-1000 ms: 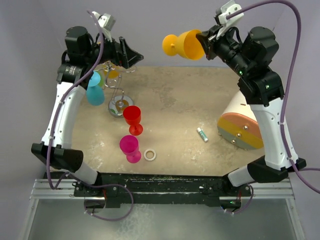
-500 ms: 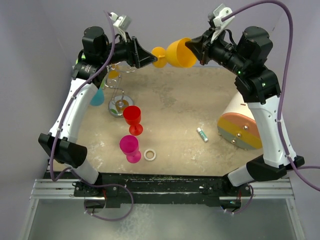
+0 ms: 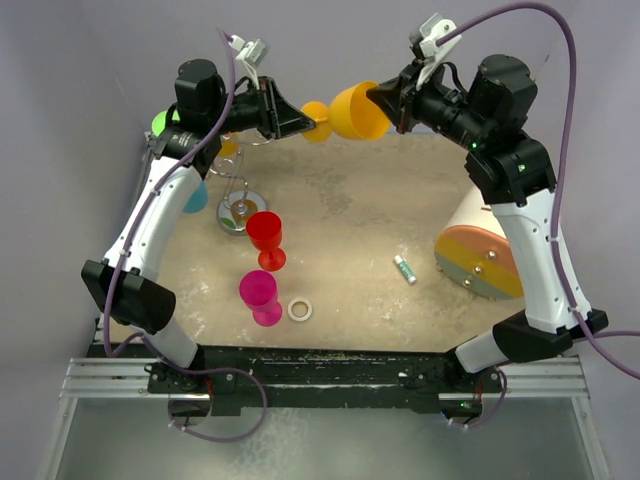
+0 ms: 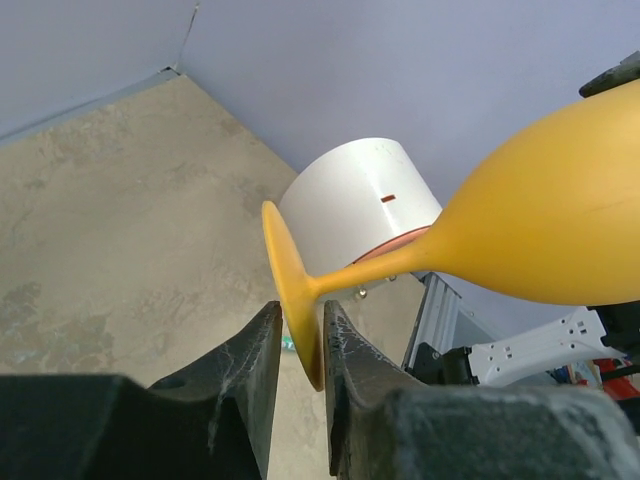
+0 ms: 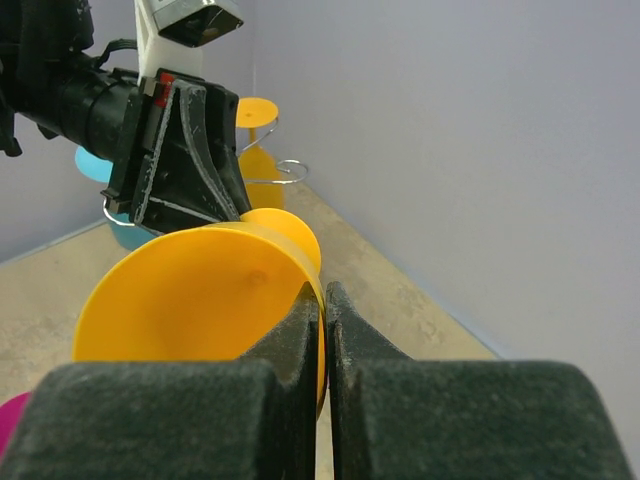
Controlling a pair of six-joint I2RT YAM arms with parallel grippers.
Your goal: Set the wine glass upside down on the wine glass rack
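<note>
Orange wine glass [image 3: 355, 110] held sideways aloft, rim pinched tight by right gripper [image 3: 385, 100]. Left gripper [image 3: 308, 122] brackets its foot; contact cannot be told. Wine glass rack [image 3: 240, 213] partly hidden by left arm [image 3: 160, 210].

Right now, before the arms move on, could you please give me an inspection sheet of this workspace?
Surface: mottled beige table.
Job's things: orange wine glass held level in mid-air; wine glass rack far left, cyan glass hanging on it.
Clutter: red glass, magenta glass, white ring, green-capped tube, white drum with striped face.
Grippers: left gripper closing around the glass's foot; right gripper shut on its bowl rim.
Cables: purple cables arch over both arms.
Surroundings: lilac walls; nothing else seen.
</note>
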